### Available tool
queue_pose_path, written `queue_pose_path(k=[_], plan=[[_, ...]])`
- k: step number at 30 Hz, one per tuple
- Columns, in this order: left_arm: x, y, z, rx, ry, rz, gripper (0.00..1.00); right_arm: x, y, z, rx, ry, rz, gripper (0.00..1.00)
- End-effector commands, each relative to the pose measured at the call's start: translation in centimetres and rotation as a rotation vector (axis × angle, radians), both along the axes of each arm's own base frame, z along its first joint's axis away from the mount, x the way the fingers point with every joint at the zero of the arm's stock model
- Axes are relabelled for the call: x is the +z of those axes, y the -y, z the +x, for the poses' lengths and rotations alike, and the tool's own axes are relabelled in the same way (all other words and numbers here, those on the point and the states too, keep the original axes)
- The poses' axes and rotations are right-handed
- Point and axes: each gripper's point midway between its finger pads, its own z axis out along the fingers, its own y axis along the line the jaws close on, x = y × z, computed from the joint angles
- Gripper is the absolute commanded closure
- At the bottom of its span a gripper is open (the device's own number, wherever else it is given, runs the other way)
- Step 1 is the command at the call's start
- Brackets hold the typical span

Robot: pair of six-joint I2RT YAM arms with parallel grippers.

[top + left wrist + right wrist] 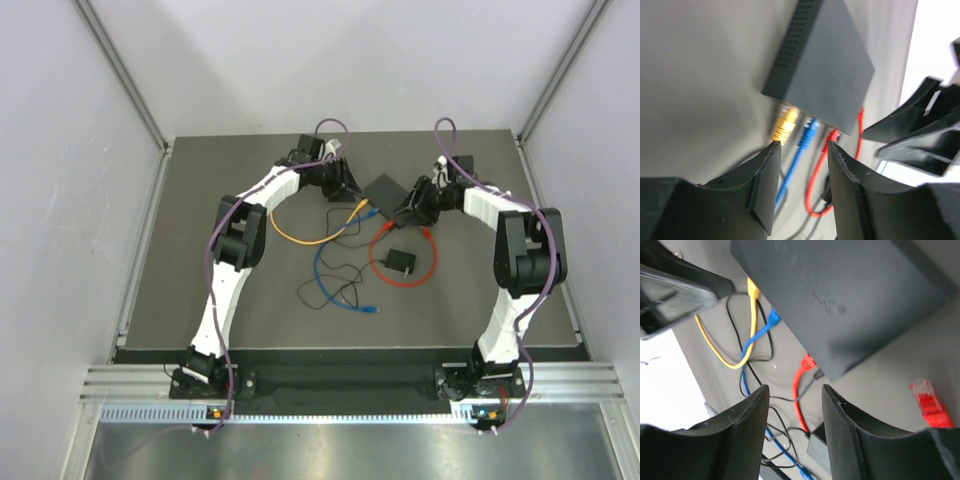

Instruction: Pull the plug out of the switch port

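The switch [384,191] is a flat black box at the table's middle back. A yellow plug [784,125], a blue plug [809,133] and a red plug [830,140] sit in its sockets side by side. My left gripper [802,145] is open and empty at the switch's left corner, left of the plugs, its jaws pointing toward the blue cable [790,172]. My right gripper [792,390] is open and empty beside the switch's corner [850,295], near the red plug [807,363]. In the top view the left gripper [347,192] and the right gripper [409,207] flank the switch.
A yellow cable [298,238], a blue cable [328,278] and a red cable loop [408,262] trail toward the front. A small black power adapter [400,262] with a thin black wire lies inside the red loop. The red cable's loose plug [928,402] lies near the right fingers.
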Motion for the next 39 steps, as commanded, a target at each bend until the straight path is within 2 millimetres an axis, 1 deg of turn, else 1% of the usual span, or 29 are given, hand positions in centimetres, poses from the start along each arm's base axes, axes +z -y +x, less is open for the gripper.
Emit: queue_pose_path(k=[1, 3, 4, 5, 6, 7, 9, 11, 12, 14, 16, 17, 18, 19, 21, 22, 24, 26, 29, 32, 34, 39], plan=[[0.7, -0.1, 1.5, -0.055, 0.126, -0.058, 0.52, 2.9, -0.3, 2.9, 0.028, 0.109, -0.017, 0.54], [0.5, -0.2, 1.8, -0.058, 0.143, -0.067, 0.52, 3.2, -0.2, 3.5, 0.032, 0.121, -0.022, 0.54], [0.2, -0.1, 1.9, -0.054, 0.143, -0.066, 0.51, 3.4, -0.3, 4.1, 0.036, 0.135, -0.019, 0.54], [0.0, 0.0, 2.2, -0.055, 0.152, -0.074, 0.50, 3.5, -0.4, 4.4, 0.040, 0.138, -0.017, 0.54], [0.0, 0.2, 2.1, -0.063, 0.154, -0.090, 0.50, 2.9, -0.4, 4.6, 0.041, 0.128, -0.019, 0.54], [0.0, 0.4, 2.1, -0.061, 0.146, -0.104, 0.50, 3.3, -0.4, 5.1, 0.042, 0.140, -0.023, 0.54], [-0.3, 0.9, 2.1, -0.080, 0.151, -0.135, 0.49, 3.1, -0.4, 5.5, 0.048, 0.144, -0.023, 0.54], [-0.8, 1.0, 2.1, -0.083, 0.152, -0.136, 0.48, 2.8, -0.3, 6.2, 0.046, 0.153, -0.030, 0.54], [-1.1, 1.0, 2.1, -0.081, 0.153, -0.133, 0.47, 2.3, -0.4, 6.5, 0.047, 0.149, -0.032, 0.54], [-1.6, 1.2, 1.7, -0.097, 0.141, -0.146, 0.47, 2.1, -0.4, 7.1, 0.046, 0.156, -0.030, 0.53], [-1.7, 1.5, 1.4, -0.111, 0.137, -0.170, 0.48, 1.6, -0.7, 7.8, 0.040, 0.152, -0.013, 0.54], [-2.0, 1.6, 1.3, -0.114, 0.134, -0.170, 0.48, 1.4, -0.9, 8.0, 0.040, 0.150, -0.008, 0.55], [-2.0, 1.7, 1.3, -0.115, 0.139, -0.170, 0.49, 0.8, -0.8, 8.2, 0.031, 0.137, -0.004, 0.55], [-2.2, 1.7, 1.1, -0.123, 0.132, -0.178, 0.50, 1.0, -0.8, 8.6, 0.022, 0.139, 0.003, 0.56], [-2.3, 1.8, 1.1, -0.121, 0.129, -0.183, 0.51, 0.3, -1.0, 9.0, 0.014, 0.125, 0.008, 0.58], [-2.5, 1.8, 0.9, -0.121, 0.119, -0.180, 0.52, 0.4, -1.0, 9.3, 0.006, 0.125, 0.012, 0.59], [-2.7, 1.8, 0.7, -0.122, 0.113, -0.178, 0.53, -0.5, -0.7, 9.6, -0.011, 0.105, -0.005, 0.63], [-2.8, 1.7, 0.6, -0.119, 0.111, -0.174, 0.54, -0.8, -0.7, 9.7, -0.025, 0.089, -0.004, 0.65], [-3.1, 2.0, 0.1, -0.134, 0.104, -0.174, 0.57, -2.1, -0.5, 9.7, -0.053, 0.046, -0.007, 0.73], [-3.5, 2.0, -0.1, -0.135, 0.099, -0.163, 0.62, -2.8, -0.4, 9.5, -0.067, 0.023, -0.014, 0.75], [-3.3, 2.1, -0.3, -0.145, 0.094, -0.176, 0.64, -3.1, -0.3, 9.4, -0.069, 0.013, -0.023, 0.75], [-3.6, 2.2, -0.1, -0.121, 0.075, -0.167, 0.65, -3.8, -0.1, 9.4, -0.077, -0.007, -0.045, 0.75]])
